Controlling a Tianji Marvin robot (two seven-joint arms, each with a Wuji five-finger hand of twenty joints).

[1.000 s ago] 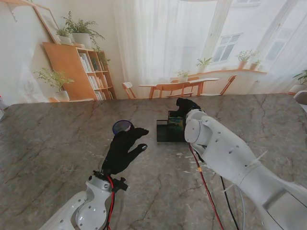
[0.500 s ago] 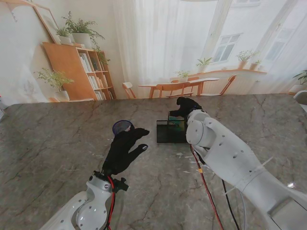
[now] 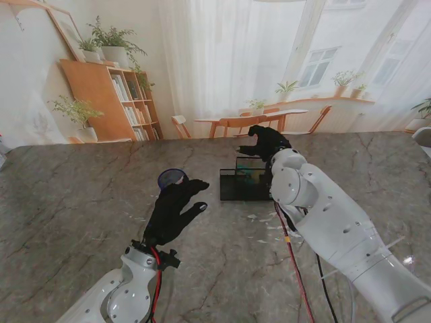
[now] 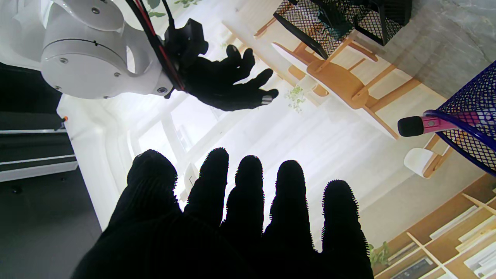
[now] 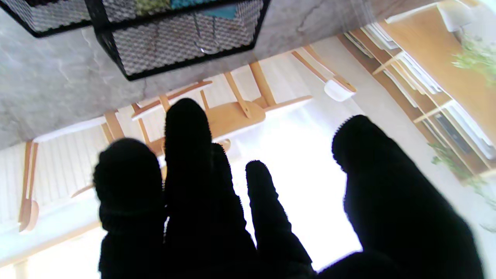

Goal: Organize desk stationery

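Left hand (image 3: 174, 210): nearest, over bare marble table (image 3: 74, 202), fingers spread, holding nothing. Blue mesh pen cup (image 3: 172, 178): just beyond its fingertips, pink marker (image 4: 420, 124) inside. Black mesh desk organizer (image 3: 241, 183): table centre, teal item within. Right hand (image 3: 266, 143): raised over the organizer's far edge, fingers apart, empty.

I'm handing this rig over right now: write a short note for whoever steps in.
Left hand: open, empty, hovering just near of the blue mesh pen cup, which holds a pink marker.
Right hand: open, empty, above the far side of the black mesh organizer.
Done: something green and blue lies in the organizer.
Left: no loose stationery is identifiable on the table; check before continuing.
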